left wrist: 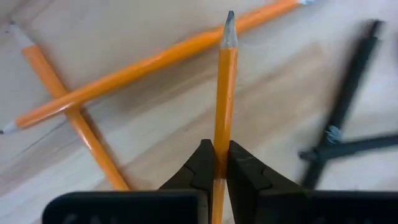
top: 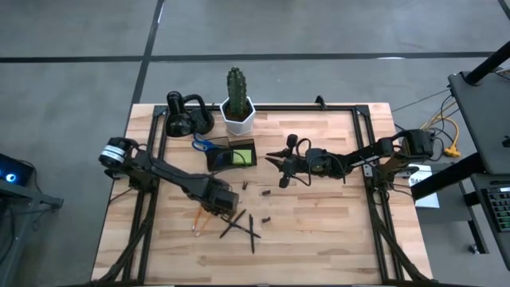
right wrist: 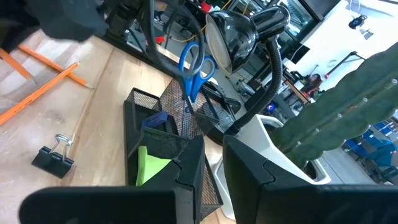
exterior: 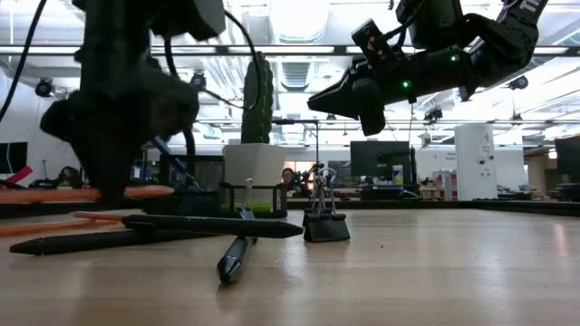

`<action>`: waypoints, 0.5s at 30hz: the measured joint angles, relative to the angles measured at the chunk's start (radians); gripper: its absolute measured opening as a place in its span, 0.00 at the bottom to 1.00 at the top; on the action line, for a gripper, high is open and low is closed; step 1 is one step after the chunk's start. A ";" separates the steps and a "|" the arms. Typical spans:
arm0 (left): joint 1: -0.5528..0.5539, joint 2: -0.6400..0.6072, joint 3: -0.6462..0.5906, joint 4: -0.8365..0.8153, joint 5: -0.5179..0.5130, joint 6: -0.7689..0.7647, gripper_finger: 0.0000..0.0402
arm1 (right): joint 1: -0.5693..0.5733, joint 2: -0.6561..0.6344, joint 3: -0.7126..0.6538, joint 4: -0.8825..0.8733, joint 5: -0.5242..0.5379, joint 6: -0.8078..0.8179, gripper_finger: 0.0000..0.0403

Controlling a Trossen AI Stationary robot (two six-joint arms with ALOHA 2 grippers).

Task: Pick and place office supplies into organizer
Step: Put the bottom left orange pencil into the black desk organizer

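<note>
Left end effector [left wrist: 214,163] is clamping an orange pencil [left wrist: 225,93] low over the counter [top: 319,231], beside crossed pencils [left wrist: 93,93] and black pens [top: 243,227]. Right end effector [top: 280,165], fingers parted, is hanging above open counter just beside the organizer [top: 233,154].

Both arms are dark, slender, jointed links. The left arm [top: 171,177] has a white-banded black joint beside the table [top: 335,231] edge, while the right arm [top: 358,158] carries looping black cables and small green lights
</note>
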 joint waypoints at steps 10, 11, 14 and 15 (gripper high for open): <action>-0.011 -0.054 0.060 -0.002 -0.178 0.082 0.02 | 0.000 0.000 0.003 0.000 0.000 0.000 0.12; -0.011 -0.061 0.062 -0.001 -0.219 0.094 0.02 | 0.000 0.000 0.003 0.000 0.000 0.000 0.12; -0.011 -0.081 0.068 0.000 -0.360 0.141 0.02 | 0.000 0.000 0.005 -0.001 0.000 0.000 0.12; -0.011 -0.086 0.069 0.002 -0.401 0.155 0.02 | 0.000 0.000 0.005 0.000 0.000 0.000 0.12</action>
